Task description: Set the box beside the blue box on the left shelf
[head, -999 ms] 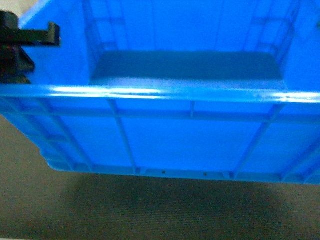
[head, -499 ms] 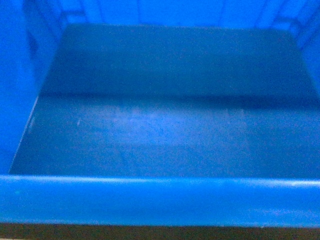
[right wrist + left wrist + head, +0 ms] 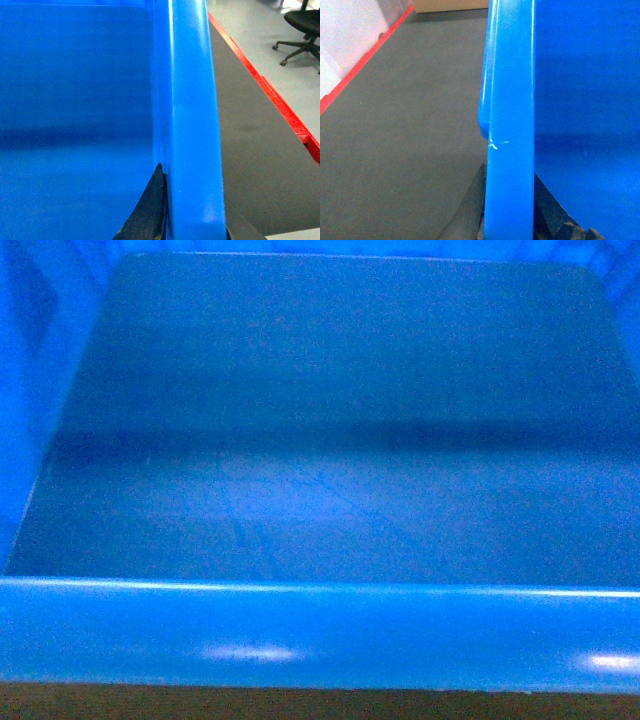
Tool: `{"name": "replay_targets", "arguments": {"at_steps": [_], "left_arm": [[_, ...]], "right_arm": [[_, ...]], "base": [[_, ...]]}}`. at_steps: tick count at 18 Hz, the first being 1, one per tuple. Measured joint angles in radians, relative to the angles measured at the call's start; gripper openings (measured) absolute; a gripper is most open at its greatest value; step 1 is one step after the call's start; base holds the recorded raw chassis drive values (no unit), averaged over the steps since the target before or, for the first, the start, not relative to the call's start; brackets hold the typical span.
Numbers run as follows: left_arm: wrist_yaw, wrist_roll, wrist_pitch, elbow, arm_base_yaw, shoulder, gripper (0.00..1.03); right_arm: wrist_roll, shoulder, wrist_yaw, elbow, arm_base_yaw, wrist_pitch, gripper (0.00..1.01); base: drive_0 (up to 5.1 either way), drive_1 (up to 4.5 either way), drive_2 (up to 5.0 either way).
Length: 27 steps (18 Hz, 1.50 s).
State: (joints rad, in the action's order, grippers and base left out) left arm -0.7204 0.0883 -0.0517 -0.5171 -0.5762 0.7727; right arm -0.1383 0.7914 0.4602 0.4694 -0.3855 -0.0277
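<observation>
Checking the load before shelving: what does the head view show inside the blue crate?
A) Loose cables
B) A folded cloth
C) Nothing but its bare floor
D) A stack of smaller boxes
C: in the head view the crate shows only its bare blue floor from wall to wall, with nothing lying on it.

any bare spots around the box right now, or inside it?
Inside the box: floor is bare wall to wall. Outside: open grey floor between its left rim and the red line, and between its right rim and the red strip. Tight only at both rims, where the left gripper and right gripper clamp.
</observation>
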Motion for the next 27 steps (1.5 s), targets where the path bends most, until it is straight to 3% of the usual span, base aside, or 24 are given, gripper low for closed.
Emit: {"name": "replay_targets", "arguments": {"at_steps": [14, 27], "left_arm": [[0.001, 0.000, 0.002, 0.000, 0.000, 0.001, 0.12], [0.001, 0.000, 0.004, 0.000, 0.000, 0.001, 0.12]], "right_arm": [[0.000, -0.002, 0.003, 0.000, 0.000, 0.001, 0.11], [0.000, -0.002, 0.003, 0.000, 0.000, 0.002, 0.11]], "base": [[0.0, 0.00, 0.0], [-1.6, -1.60, -1.6]]}}
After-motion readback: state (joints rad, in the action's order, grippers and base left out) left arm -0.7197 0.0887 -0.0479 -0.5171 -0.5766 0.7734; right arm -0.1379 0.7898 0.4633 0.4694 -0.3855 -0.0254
